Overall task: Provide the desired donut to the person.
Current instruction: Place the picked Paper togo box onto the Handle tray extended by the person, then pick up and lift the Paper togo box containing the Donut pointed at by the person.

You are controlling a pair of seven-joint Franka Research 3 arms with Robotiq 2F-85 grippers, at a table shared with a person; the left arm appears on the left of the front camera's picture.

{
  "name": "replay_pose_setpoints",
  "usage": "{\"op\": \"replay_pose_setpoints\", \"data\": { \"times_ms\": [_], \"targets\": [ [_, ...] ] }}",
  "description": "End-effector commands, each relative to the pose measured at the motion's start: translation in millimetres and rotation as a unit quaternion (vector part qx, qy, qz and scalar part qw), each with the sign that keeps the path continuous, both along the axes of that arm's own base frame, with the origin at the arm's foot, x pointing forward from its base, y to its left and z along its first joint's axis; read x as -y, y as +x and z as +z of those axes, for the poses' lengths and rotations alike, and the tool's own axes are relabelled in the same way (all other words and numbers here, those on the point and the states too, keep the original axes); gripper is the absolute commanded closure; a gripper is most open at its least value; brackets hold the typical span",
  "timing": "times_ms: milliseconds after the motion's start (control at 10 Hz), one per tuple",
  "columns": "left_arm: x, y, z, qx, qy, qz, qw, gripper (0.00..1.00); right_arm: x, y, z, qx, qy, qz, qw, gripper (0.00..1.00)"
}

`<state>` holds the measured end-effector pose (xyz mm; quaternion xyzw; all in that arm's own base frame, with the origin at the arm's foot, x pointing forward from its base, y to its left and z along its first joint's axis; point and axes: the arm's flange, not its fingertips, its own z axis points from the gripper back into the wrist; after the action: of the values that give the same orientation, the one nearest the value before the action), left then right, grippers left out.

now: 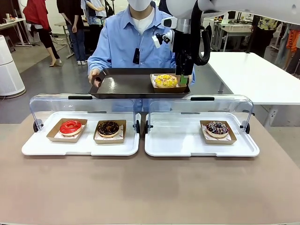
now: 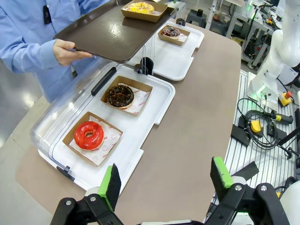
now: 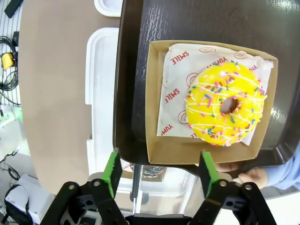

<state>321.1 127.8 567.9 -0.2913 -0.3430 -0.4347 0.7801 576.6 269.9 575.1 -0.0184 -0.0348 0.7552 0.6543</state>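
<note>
A yellow sprinkled donut (image 1: 166, 80) (image 3: 225, 110) lies in a cardboard box (image 3: 154, 117) on a dark tray (image 1: 126, 86) (image 2: 103, 35). The person (image 1: 122, 42) in the light blue shirt holds that tray over the far table edge, one hand (image 2: 70, 49) on its rim. My right gripper (image 1: 184, 77) (image 3: 159, 171) is open just off the box's near wall, and its green fingers (image 3: 112, 168) hold nothing. My left gripper (image 2: 164, 180) hangs open over the bare tabletop, far from the tray.
Two white serving trays (image 1: 79, 146) (image 1: 187, 143) with raised clear lids (image 1: 56, 103) stand mid-table. The left one holds a red donut (image 1: 71, 126) (image 2: 89, 135) and a chocolate donut (image 1: 108, 128) (image 2: 119, 95); the right one holds a dark sprinkled donut (image 1: 217, 128) (image 2: 171, 32).
</note>
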Motion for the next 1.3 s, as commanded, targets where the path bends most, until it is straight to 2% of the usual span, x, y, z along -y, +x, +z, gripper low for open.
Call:
{"op": "replay_pose_setpoints", "data": {
  "times_ms": [0, 400, 500, 600, 1200],
  "targets": [
    [0, -1, 0, 0.0, 0.0, 0.0, 1.0, 0.0, 3, -6, -3, -0.01, 0.014, -0.006, 1.0, 0.0],
    [0, -1, 0, 0.0, 0.0, 0.0, 1.0, 0.0, -1, -17, 2, -0.002, 0.001, -0.001, 1.0, 0.0],
    [0, -1, 0, 0.0, 0.0, 0.0, 1.0, 0.0, -1, -17, 4, -0.009, -0.003, -0.005, 1.0, 0.0],
    [0, -1, 0, 0.0, 0.0, 0.0, 1.0, 0.0, -2, -4, 5, 0.001, 0.0, 0.003, 1.0, 0.0],
    [0, -1, 0, 0.0, 0.0, 0.0, 1.0, 0.0, -2, -4, 5, 0.001, 0.0, 0.003, 1.0, 0.0]
  ]
}}
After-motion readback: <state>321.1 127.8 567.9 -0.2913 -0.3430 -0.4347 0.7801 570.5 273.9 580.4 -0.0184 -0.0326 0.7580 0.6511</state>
